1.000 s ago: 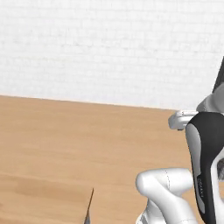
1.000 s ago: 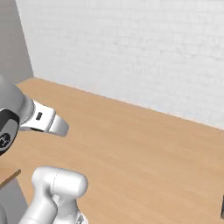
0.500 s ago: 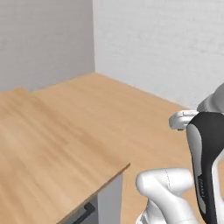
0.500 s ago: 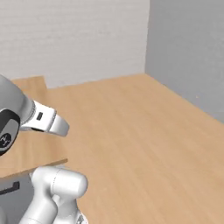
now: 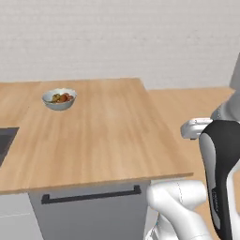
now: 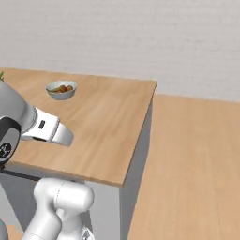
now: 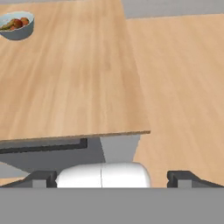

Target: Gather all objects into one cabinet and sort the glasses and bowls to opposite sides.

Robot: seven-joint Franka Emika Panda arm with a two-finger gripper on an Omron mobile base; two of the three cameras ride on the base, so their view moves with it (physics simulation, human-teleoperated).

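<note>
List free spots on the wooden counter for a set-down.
Most of the counter is bare: everything from the fruit bowl to the right edge and front edge. Tight only at the back left by the bowl and by the dark sink at the left edge.

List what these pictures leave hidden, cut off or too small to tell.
- Bowl on the counter: its contents are too small in both base views to name; the hand view's left edge crops it.
- Dark recess: cut by the left base view's left edge.
- Drawer handle: partly under the counter edge in the hand view.
- Gripper: fingertips barely rise at the bottom.
</note>
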